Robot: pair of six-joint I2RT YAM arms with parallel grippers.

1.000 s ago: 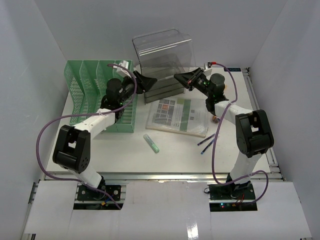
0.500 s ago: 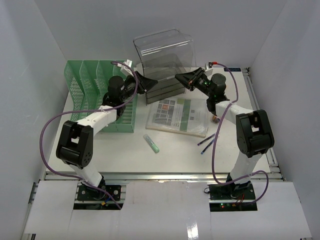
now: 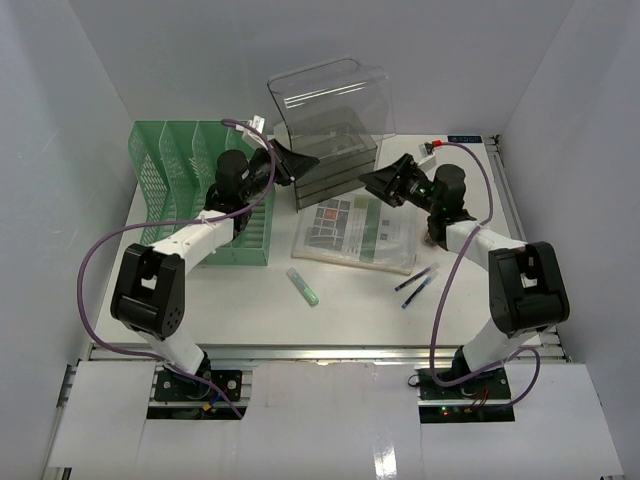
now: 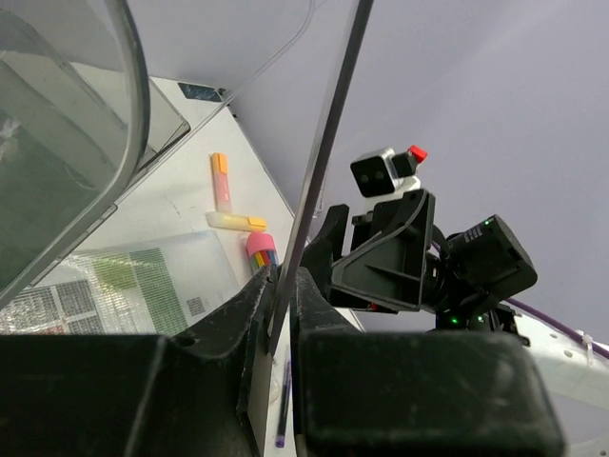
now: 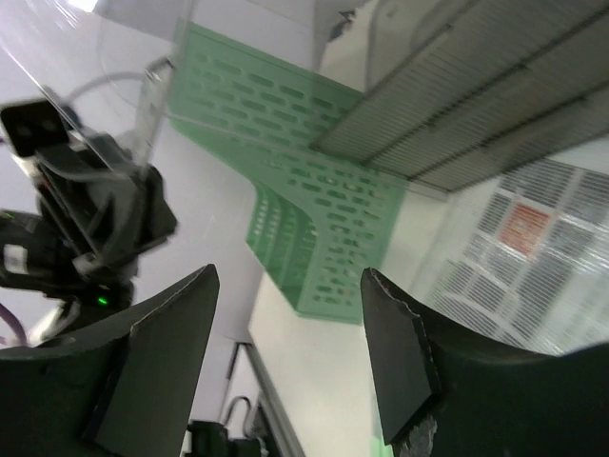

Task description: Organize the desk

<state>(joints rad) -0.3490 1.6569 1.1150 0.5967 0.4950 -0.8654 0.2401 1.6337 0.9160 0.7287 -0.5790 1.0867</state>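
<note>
table (image 3: pixel 250 305): white, flat, far wider than anything on it; metal rail (image 3: pixel 320 350) along near edge; arm bases bolted side by side at that edge; carries every item listed below.
rack (image 3: pixel 185 185): green mesh, upright, far left of table; several slots side by side; left arm stretched above its right part.
box (image 3: pixel 330 110): clear shell, grey drawers in lower part; far middle of table, just right of rack.
left hand (image 3: pixel 297 160): closed on box's thin clear wall at left front edge; in wrist view, wall edge rises straight from between the two fingers, both pressed against it.
right hand (image 3: pixel 377 184): open; fingers (image 5: pixel 162 352) spread wide, nothing between them; held above far edge of booklet, near box's right front, apart from box; pointed toward left hand.
booklet (image 3: pixel 358 232): flat, middle of table, just near of box; green and grey printed panels; slightly skewed to table edge.
marker (image 3: pixel 303 286): green, lying flat near booklet's near left corner, not touching.
pens (image 3: pixel 414 279): two, dark, roughly parallel, just right of booklet's near right corner.
highlighters (image 4: pixel 224 186): one orange-tipped, one yellow, lying on table right of booklet, ends close together; contact not determinable.
cables (image 3: pixel 90 265): purple, one looping along each arm.
</note>
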